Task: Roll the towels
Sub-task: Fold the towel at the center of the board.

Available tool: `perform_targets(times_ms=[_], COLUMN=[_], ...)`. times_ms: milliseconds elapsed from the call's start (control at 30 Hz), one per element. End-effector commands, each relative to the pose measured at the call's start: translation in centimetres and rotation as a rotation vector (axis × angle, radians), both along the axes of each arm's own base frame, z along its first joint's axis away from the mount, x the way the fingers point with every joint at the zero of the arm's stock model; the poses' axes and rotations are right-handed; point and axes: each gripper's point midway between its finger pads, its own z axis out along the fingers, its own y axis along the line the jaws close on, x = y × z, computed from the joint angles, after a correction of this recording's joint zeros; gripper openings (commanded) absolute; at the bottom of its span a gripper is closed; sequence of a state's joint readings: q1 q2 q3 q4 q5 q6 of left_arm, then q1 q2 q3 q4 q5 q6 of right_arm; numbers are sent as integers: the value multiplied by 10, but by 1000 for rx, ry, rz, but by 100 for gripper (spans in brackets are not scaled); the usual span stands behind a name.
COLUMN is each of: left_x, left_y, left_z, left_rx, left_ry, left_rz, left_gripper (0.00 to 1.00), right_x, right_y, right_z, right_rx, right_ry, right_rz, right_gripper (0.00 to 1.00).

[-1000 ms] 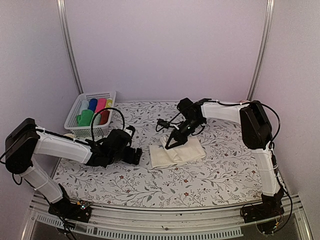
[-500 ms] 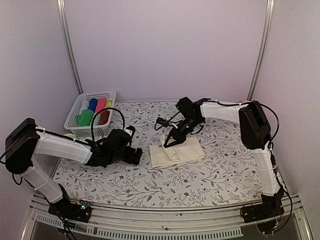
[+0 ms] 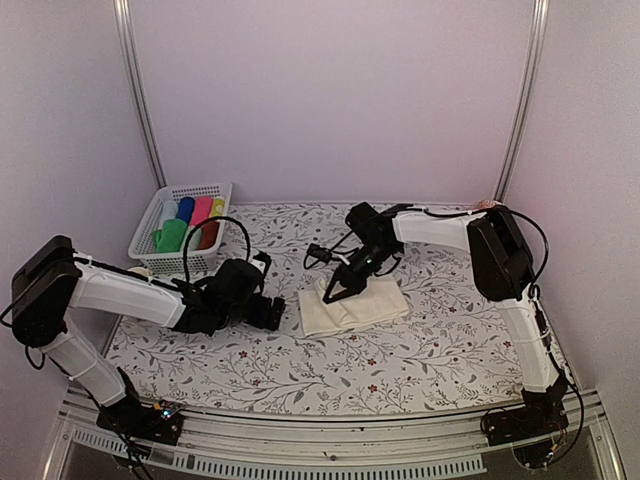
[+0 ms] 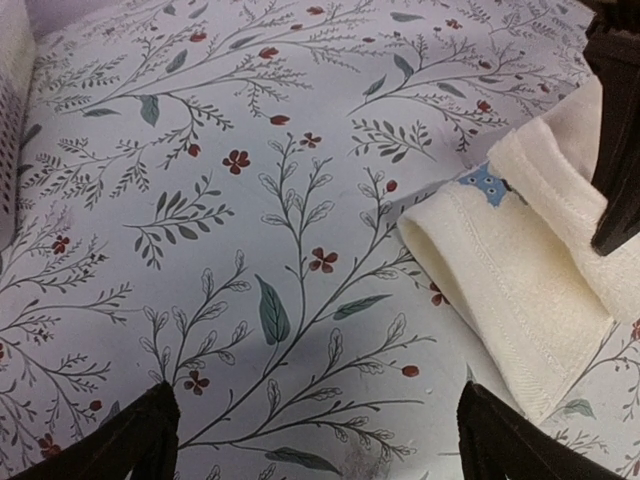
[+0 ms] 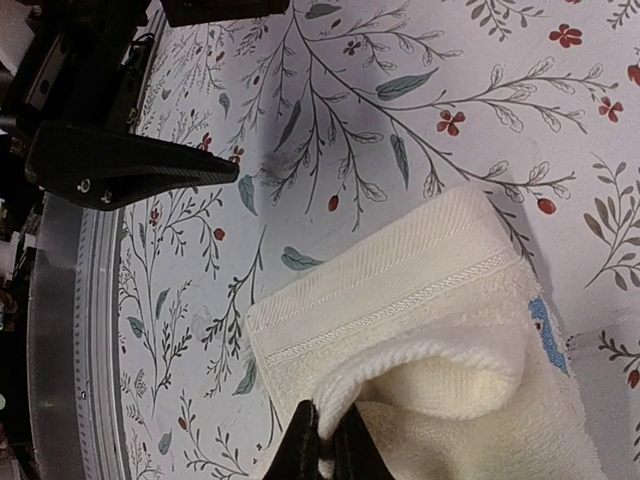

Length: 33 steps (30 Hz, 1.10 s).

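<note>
My right pincer (image 5: 322, 452) is pinching a lifted fold of the cream-white terry towel (image 3: 362, 304), its left end lying flat on the floral-print desk (image 3: 440, 340); I judge this starts the roll. The towel lies mid-desk, with bare desk beyond its left edge. My left pincer (image 3: 277, 312) hovers spread wide just beside that edge. The bright green rolled cloth (image 3: 172, 236) sits in the white plastic basket (image 3: 195, 187), well apart.

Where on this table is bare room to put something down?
Bare: the table's near strip between the cream towel and the front edge, and the part right of the towel. Crowded: the basket's far-left corner, and the middle, with the left gripper, right gripper and towel.
</note>
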<state>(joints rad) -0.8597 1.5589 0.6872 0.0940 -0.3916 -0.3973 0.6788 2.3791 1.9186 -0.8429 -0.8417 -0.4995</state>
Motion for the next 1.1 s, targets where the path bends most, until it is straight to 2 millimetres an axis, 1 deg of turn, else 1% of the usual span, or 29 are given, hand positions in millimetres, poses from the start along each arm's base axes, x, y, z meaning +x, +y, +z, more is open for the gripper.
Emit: perform_targets(times_ms=[0, 33, 67, 200, 300, 367, 433, 467, 500, 567, 633, 667, 767, 800, 833, 867, 933, 967, 1033, 1067], left_x=[-4, -4, -4, -4, -4, -4, -5, -5, -4, -4, -3, -3, 1, 2, 3, 4, 8, 11, 16, 18], left_y=[-7, -7, -7, -8, -8, -8, -9, -10, -12, -19, -31, -40, -71, -83, -93, -105, -125, -133, -144, -148], left_z=[-5, -5, -5, -5, -6, -5, -3, -1, 1, 8, 16, 19, 33, 38, 39, 43, 43, 42, 36, 33], left_rx=[-15, -16, -16, -15, -16, -19, -22, -28, -34, -54, -84, -103, -180, -206, -228, -252, -282, -287, -286, -288], left_ry=[4, 3, 3, 4, 5, 4, 3, 1, 1, -1, -2, -2, -5, -4, 1, 3, 16, 23, 41, 50], left_rz=[-17, -15, -16, -18, -17, -17, -22, -24, -30, -52, -86, -109, -190, -219, -248, -278, -329, -341, -358, -364], left_gripper=[97, 97, 97, 97, 97, 97, 97, 97, 97, 97, 97, 97, 97, 95, 90, 82, 67, 59, 50, 44], right_x=[4, 4, 5, 1, -2, -3, -2, -1, 0, 3, 12, 15, 25, 28, 30, 32, 36, 37, 38, 37], right_y=[11, 11, 12, 14, 18, 19, 17, 16, 12, 1, -17, -29, -59, -67, -75, -82, -94, -99, -109, -114], right_z=[4, 3, 3, 1, 11, 24, 36, 47, 58, 69, 76, 74, 74, 72, 70, 67, 62, 58, 50, 45], right_rx=[32, 31, 32, 36, 65, 91, 100, 108, 116, 121, 124, 119, 120, 121, 124, 126, 127, 123, 112, 100], right_ry=[-5, -3, -3, 8, 21, 14, -17, -40, -59, -71, -76, -66, -60, -50, -36, -22, -1, 12, 29, 40], right_rz=[-1, -2, -2, 6, 21, 31, 37, 38, 36, 28, 1, -17, -65, -83, -98, -113, -138, -149, -169, -178], right_gripper=[5, 6, 9, 25, 33, 36, 36, 36, 35, 31, 25, 23, 20, 20, 18, 16, 14, 14, 14, 14])
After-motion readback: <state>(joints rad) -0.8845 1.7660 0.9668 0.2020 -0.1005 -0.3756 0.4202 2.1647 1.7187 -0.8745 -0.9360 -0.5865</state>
